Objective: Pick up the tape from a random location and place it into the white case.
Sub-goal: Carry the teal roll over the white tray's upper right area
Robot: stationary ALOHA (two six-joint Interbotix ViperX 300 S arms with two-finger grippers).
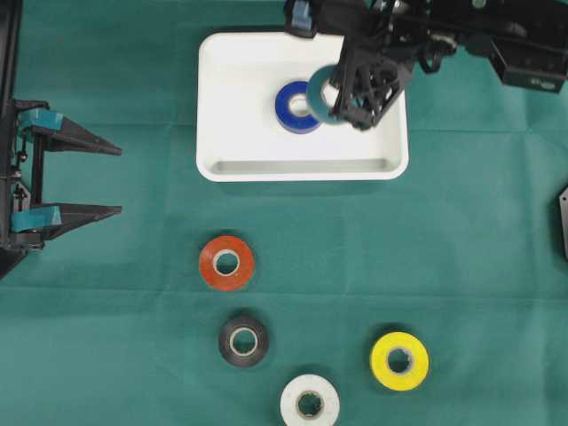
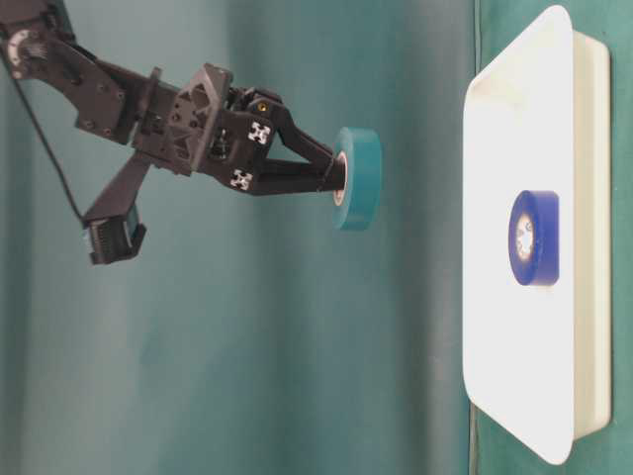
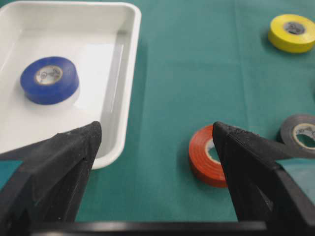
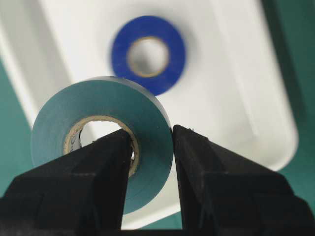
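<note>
Teal tape in right tool, above white case.

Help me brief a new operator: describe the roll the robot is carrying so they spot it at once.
Find the white case at the top of the green table. Above it, the right gripper pinches a teal roll through its core, held in the air, not yet set down. The blue roll beside it is darker and lies flat in the case.
</note>
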